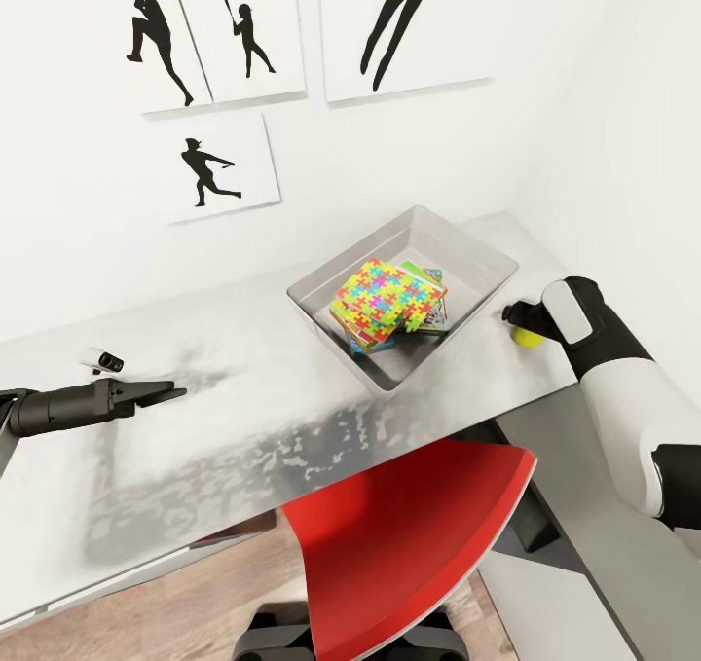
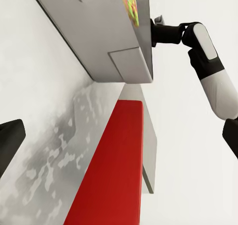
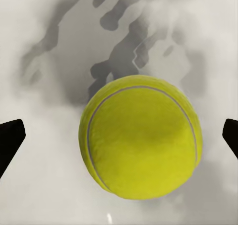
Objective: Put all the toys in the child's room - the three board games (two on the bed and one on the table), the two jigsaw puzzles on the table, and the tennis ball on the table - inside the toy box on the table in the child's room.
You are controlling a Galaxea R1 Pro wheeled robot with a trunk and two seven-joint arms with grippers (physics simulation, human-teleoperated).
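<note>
The right gripper (image 1: 517,316) covers most of the ball (image 1: 528,338) in the head view; just a yellow-green sliver shows under it, on the table (image 1: 243,418) just beside the bin (image 1: 321,308), on its right. In the right wrist view the ball (image 3: 141,137) sits on the tabletop between 2 dark fingertips (image 3: 10,140) at the picture's edges, spread wide and clear of it on both sides.

Inside the bin a jigsaw (image 1: 389,298) lies tilted on top of a stack. Below it only the edges of game boxes (image 1: 435,312) peep out; how many, and whether a 2nd jigsaw lies among them, cannot be told.

The left gripper (image 1: 166,391) hovers over the table well left of the bin, its fingers spread open with nothing between them. In the left wrist view 2 dark fingertips are cut off at the side edges.

A small dark-and-white object (image 1: 103,360) too small to identify lies near the left gripper. A red chair (image 1: 409,534) stands in front of the bin, partly under the table. 4 silhouette pictures (image 1: 219,166) hang on the wall behind.
</note>
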